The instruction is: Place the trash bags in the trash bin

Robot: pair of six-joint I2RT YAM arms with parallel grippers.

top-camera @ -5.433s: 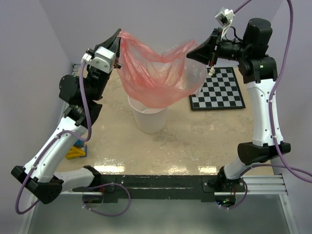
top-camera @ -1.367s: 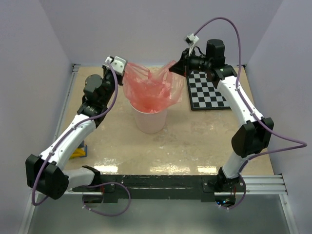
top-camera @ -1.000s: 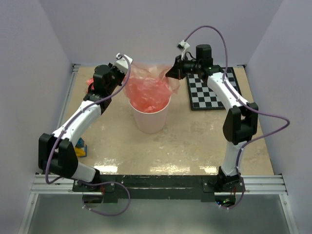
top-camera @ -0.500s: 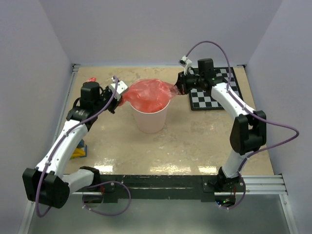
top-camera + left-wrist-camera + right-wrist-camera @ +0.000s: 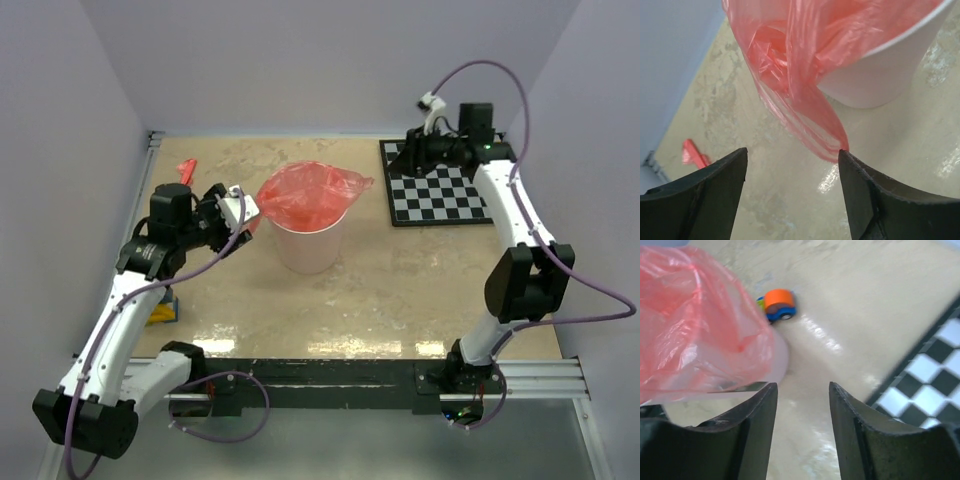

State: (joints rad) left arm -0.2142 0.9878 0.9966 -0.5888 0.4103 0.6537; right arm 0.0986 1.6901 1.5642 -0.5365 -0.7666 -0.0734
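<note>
- The thin, crinkly, translucent red-pink plastic trash bag (image 5: 305,193) is bunched into the mouth of the bin but stands heaped above the rim. The main risk is that this springy film unfolds and slides back out. That is likeliest on the left side, where some of it already lies outside.
- The white, round, slightly tapered plastic trash bin (image 5: 308,248) stands upright on the beige table (image 5: 400,290). It looks light. A downward push on the heap that lands off centre could tilt it or skid it sideways and spill the bag.
- The left gripper (image 5: 792,154) has its jaws spread wide with nothing between them. It sits at about rim height on the bin's left side, just beside the hanging film. If it moves from here with a fingertip brushing that film, it could snag it and drag the bag out.
- The right gripper (image 5: 802,386) has its jaws partly apart and also holds nothing. It is by the far-left corner of the black-and-white checkerboard (image 5: 445,195), apart from the bag, so it poses little risk unless it reaches back in carelessly.
- From above, the bag looks like a rounded, wrinkled mound with glossy folds. It is denser red where layers overlap and pale pink where the film is single. A pointed corner juts out past the rim on the right.
- The overhanging flap (image 5: 815,125) is a narrow, creased tongue. It drapes over the rim and down the outer wall, tapering to a tip well clear of the table.
</note>
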